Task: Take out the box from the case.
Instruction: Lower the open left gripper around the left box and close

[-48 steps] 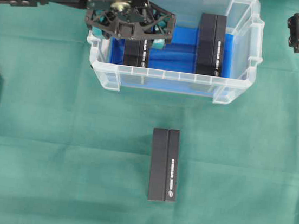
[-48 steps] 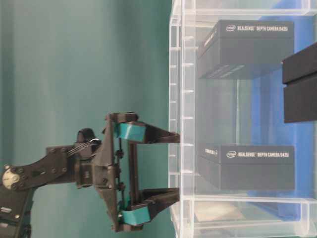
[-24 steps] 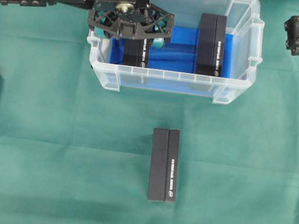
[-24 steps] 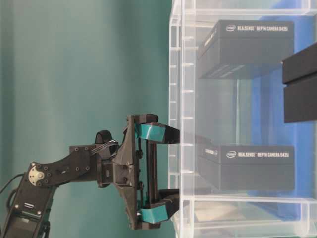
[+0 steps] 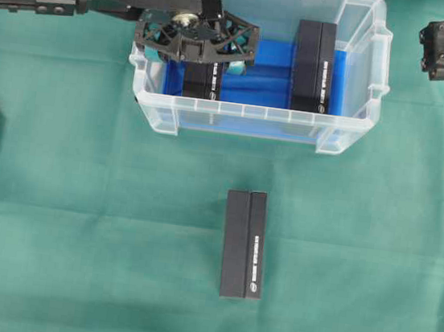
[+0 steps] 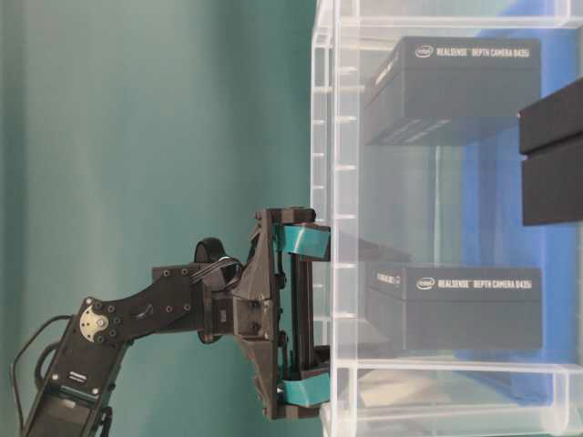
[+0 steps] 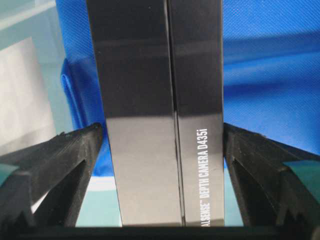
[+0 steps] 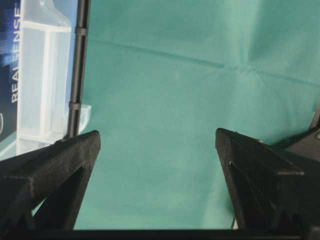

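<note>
Left wrist view: box (image 7: 162,115) between spread jaws.

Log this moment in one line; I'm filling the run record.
left gripper: open, straddling left box in case | right gripper: open, over cloth | third box: on table
</note>
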`<state>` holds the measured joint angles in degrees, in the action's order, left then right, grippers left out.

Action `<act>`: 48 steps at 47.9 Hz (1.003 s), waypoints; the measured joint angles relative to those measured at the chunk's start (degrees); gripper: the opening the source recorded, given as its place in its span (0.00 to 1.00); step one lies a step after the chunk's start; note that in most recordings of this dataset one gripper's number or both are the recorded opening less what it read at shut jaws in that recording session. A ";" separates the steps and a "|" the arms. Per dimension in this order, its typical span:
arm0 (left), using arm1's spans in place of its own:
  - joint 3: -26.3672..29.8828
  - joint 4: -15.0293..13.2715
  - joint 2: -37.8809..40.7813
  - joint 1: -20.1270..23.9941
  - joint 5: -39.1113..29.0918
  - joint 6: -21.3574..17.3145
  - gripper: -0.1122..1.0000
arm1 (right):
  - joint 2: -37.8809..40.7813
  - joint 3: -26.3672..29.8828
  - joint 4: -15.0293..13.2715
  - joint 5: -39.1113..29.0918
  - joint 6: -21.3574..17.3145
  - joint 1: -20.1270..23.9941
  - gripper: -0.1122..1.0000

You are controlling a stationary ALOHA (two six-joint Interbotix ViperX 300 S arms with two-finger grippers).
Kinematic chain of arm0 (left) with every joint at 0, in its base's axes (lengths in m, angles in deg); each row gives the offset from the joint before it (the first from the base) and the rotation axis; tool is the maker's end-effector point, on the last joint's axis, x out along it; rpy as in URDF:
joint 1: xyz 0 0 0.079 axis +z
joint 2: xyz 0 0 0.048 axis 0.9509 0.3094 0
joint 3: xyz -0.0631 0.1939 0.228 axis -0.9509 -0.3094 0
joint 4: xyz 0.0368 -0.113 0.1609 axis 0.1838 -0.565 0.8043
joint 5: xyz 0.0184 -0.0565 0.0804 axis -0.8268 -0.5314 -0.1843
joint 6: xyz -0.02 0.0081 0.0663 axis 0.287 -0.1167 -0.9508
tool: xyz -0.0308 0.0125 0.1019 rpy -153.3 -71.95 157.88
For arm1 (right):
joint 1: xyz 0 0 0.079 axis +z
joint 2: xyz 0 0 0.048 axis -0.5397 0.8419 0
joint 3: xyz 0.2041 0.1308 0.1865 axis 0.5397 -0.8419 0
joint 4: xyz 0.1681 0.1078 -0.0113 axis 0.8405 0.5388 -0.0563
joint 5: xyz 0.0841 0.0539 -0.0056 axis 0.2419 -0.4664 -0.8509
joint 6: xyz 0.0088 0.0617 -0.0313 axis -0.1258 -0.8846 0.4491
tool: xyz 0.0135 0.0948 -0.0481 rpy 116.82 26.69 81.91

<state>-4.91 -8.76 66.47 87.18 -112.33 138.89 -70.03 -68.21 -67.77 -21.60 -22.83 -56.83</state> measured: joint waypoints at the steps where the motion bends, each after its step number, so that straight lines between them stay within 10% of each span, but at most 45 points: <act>1: 0.00 0.00 0.00 -0.09 0.09 0.00 0.97 | 0.00 0.00 0.00 0.09 0.00 0.00 0.93; 15: -0.18 0.09 -0.09 -0.09 0.26 0.00 0.93 | 0.09 0.00 0.44 0.35 0.00 0.00 0.93; 23: -0.26 -0.09 -0.09 -0.18 0.62 0.26 0.64 | 0.09 0.09 0.44 0.35 0.00 0.09 0.93; 48: -0.53 -0.44 -0.44 -0.35 0.62 1.58 0.64 | 0.18 0.09 0.53 0.35 0.00 0.79 0.93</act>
<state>-5.44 -9.20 66.03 86.83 -111.71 140.48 -69.86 -68.12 -67.24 -21.25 -22.83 -56.04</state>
